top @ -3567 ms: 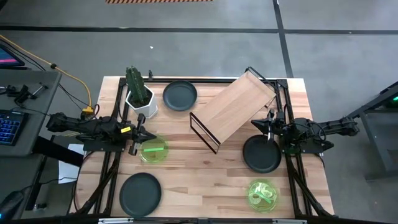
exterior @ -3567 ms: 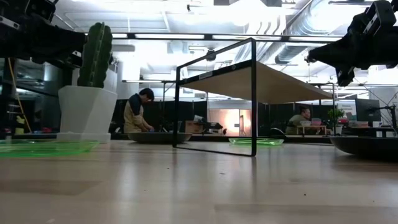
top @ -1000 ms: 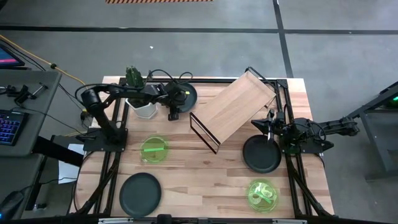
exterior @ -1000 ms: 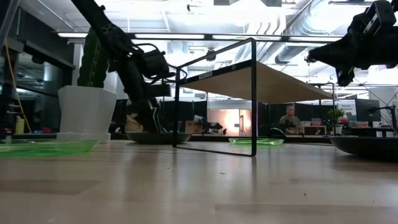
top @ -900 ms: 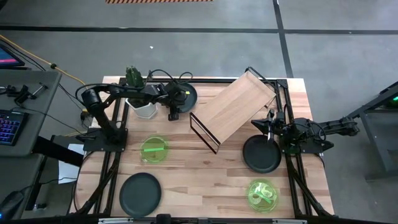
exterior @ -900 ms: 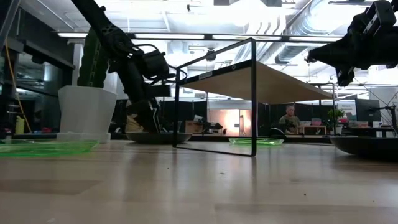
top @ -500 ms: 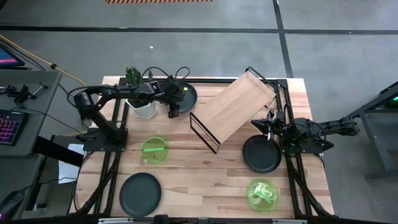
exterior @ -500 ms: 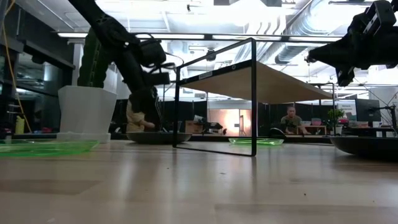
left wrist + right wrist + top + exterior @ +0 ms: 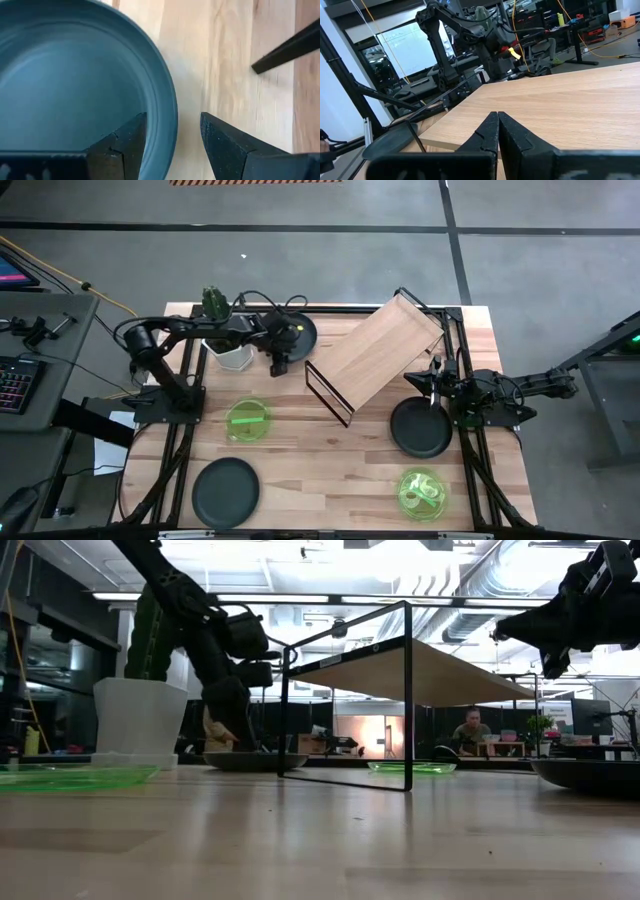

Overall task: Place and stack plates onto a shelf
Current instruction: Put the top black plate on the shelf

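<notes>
Left wrist view showed the left gripper point(image 9: 172, 137), jaws wide, straddling the far dark plate's point(image 9: 75, 75) near rim.

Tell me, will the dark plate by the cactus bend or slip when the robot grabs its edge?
Probably no bending: the dark plate looks stiff, with a raised rim. The left tool is open, one finger on each side of that rim, so its grip would be narrow. The plate looks smooth, so it might slip or tilt when lifted. The right tool waits shut near the shelf.
</notes>
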